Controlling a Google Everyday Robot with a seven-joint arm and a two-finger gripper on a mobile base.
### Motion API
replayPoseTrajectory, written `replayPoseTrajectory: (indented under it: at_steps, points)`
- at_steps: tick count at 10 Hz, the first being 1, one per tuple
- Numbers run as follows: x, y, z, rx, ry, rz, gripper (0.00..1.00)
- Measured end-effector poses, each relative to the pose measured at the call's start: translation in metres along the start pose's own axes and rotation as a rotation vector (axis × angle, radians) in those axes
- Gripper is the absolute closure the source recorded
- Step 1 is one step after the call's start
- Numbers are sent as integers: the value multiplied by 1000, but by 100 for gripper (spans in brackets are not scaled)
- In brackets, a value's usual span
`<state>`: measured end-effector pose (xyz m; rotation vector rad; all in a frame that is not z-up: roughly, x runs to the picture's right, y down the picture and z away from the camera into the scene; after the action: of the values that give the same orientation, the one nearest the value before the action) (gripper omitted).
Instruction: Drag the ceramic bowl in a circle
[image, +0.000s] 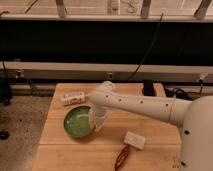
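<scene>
A green ceramic bowl (77, 121) sits on the left half of the wooden table (150, 120). My white arm reaches in from the right, bends at an elbow above the bowl and points down. My gripper (97, 125) is at the bowl's right rim, touching or right next to it. The wrist hides the part of the rim under it.
A white can or packet (73, 97) lies on its side behind the bowl. A white rectangular block (134, 140) and a reddish-brown object (121, 157) lie at the front right. A black item (149, 87) stands at the table's back edge.
</scene>
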<state>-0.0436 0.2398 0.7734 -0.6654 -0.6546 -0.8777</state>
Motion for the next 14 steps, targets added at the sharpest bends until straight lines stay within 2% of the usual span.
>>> replayPoseTrajectory:
  at_steps: [3,7,9,11,14]
  points:
    - [-28,29,9,16,-42,45,100]
    - [-59,43,8,36,-69,52,100]
    - [-68,36,6,53,-82,29,100]
    - [-79,18,5,77,-93,-19,100]
    - [-87,-7,6,89,-98,-83,100]
